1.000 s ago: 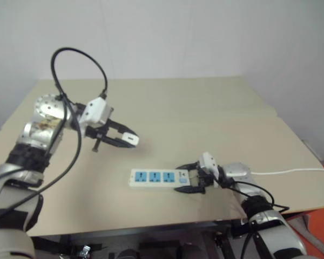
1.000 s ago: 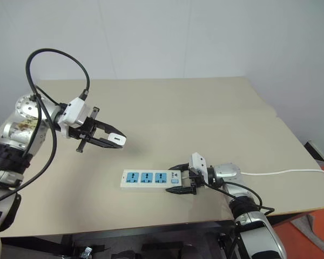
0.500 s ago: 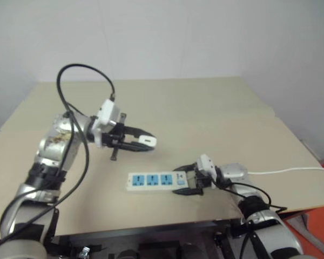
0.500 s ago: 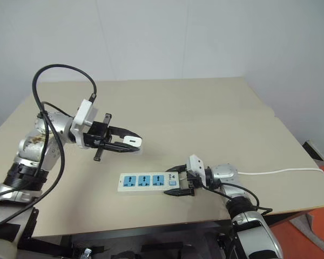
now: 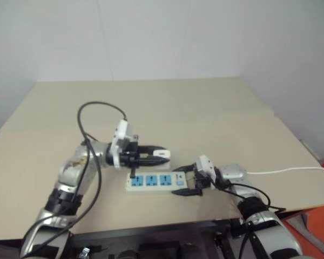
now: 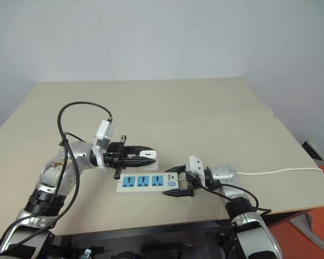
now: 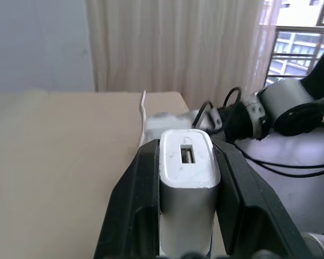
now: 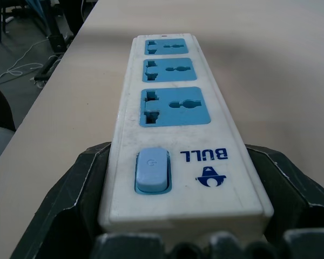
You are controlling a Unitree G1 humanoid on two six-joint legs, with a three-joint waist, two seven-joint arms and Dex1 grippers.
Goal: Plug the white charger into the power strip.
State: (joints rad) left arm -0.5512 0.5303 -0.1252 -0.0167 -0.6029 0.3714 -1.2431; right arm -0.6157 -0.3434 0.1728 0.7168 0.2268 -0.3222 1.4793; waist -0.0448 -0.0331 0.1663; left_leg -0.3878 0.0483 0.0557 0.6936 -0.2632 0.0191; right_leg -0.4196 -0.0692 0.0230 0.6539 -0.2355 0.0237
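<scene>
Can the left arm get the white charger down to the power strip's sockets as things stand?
Probably yes. The left gripper, shut on the white charger, hovers just behind the power strip; all three blue sockets lie uncovered. The right gripper clamps only the switch end, leaving them free.

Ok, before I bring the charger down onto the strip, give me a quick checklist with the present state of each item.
1. White charger clamped in the left gripper: ok.
2. Power strip braced at its switch end between the jaws of the right gripper: ok.
3. All three blue sockets free of plugs: ok.
4. Charger hanging above the strip: ok, though which socket it lines up with: cannot tell.
5. Charger prongs facing down toward the sockets: cannot tell, prongs hidden.
6. Cord trailing away from the sockets: ok.
</scene>
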